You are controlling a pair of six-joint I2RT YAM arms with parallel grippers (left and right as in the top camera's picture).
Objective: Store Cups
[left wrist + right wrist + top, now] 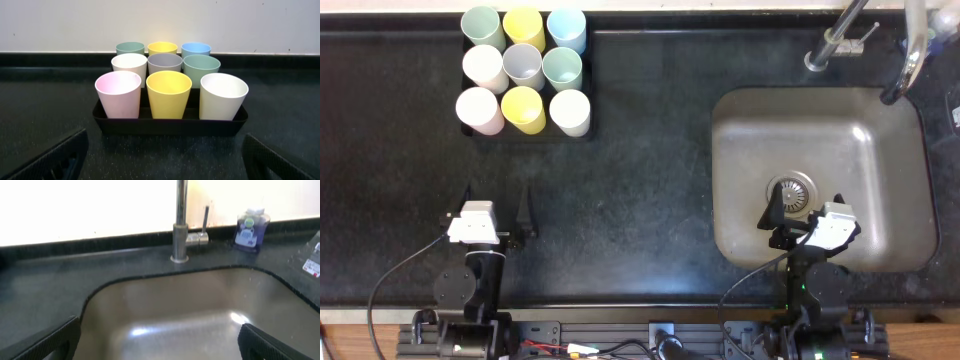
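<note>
Dark speckled worktop (640, 150) is running along the back wall, and nine cups (524, 70) are standing upright in three rows inside a black tray (170, 125) close to that wall. They are lying straight ahead of the left gripper (498, 195), well apart from it, making the left arm much the nearer. Its jaws are gaping wide and empty, pointing level at the front row. Off to the side, the right gripper (805, 203) is hovering over the sink (880, 140), equally wide and empty.
</note>
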